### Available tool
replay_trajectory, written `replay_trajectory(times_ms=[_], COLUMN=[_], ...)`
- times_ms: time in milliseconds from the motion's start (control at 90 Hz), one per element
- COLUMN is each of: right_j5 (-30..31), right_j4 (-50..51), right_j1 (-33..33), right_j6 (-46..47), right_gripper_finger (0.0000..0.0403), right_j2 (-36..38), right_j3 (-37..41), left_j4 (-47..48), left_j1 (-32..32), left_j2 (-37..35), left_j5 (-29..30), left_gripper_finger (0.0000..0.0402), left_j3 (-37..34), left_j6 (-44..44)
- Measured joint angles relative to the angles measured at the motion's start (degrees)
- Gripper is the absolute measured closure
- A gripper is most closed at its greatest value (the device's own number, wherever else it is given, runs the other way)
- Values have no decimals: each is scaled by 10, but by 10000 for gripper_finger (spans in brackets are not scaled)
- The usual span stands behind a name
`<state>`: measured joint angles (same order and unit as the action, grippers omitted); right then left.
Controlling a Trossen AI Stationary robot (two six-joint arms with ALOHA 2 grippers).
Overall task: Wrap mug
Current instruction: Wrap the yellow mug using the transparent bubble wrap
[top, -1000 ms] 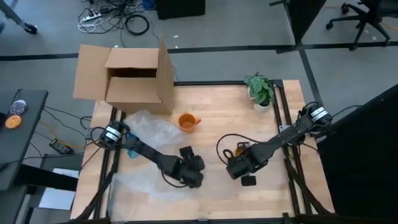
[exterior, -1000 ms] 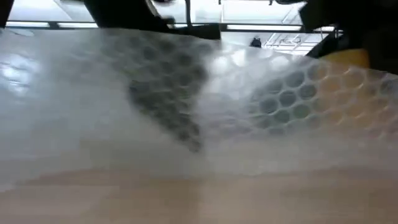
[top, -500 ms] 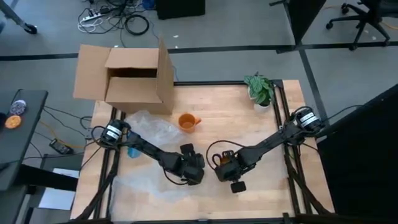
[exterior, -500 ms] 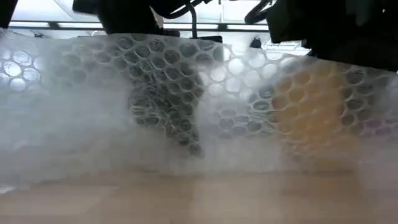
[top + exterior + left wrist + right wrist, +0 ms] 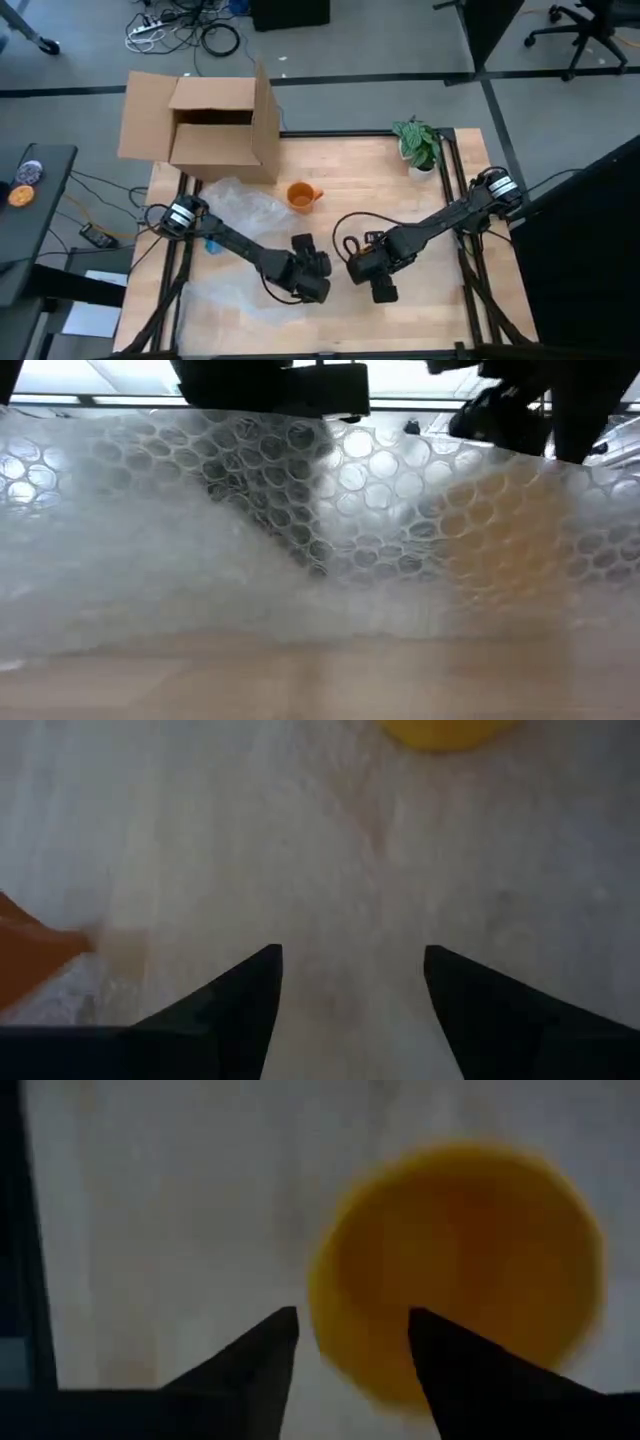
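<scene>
both grippers are kept low at the near middle of the table. the left gripper [image 5: 308, 275] is spread open over the bubble wrap [image 5: 240, 215], probably to grasp its edge; the right gripper [image 5: 366, 272] is unclenched too. the mug [image 5: 301, 196] is left uncovered farther back, beside the wrap.

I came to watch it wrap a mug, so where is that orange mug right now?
In the high view the orange mug stands on the wooden table, toward the far side, just right of the bubble wrap and in front of the cardboard box.
</scene>
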<state>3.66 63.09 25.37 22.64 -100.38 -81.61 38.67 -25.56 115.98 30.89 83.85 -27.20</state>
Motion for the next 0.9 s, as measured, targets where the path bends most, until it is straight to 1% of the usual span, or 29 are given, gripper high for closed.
replay_trajectory(times_ms=[156, 256, 333, 500, 600, 700, 789, 900], right_j5=[94, 151, 176, 183, 185, 184, 180, 159], right_j4=[107, 180, 203, 211, 229, 223, 201, 132], right_j1=[5, 13, 19, 26, 27, 27, 26, 23], right_j6=[40, 80, 102, 120, 139, 163, 183, 200], right_gripper_finger=[226, 234, 240, 250, 254, 255, 254, 255], right_j2=[35, 54, 70, 97, 117, 146, 171, 203], right_j3=[-1, -1, -1, 0, 21, 66, 122, 201], left_j4=[62, 54, 56, 69, 96, 138, 181, 225], left_j1=[-10, -18, -23, -28, -36, -48, -61, -75], left_j2=[0, -1, 0, 0, -2, -2, -2, -2], left_j5=[1, 2, -1, -6, -6, -6, -9, -16], left_gripper_finger=[172, 172, 172, 172, 172, 172, 172, 172], left_j3=[0, -16, -32, -53, -60, -63, -63, -64], left_j6=[-37, -44, -43, -50, -57, -70, -81, -98])
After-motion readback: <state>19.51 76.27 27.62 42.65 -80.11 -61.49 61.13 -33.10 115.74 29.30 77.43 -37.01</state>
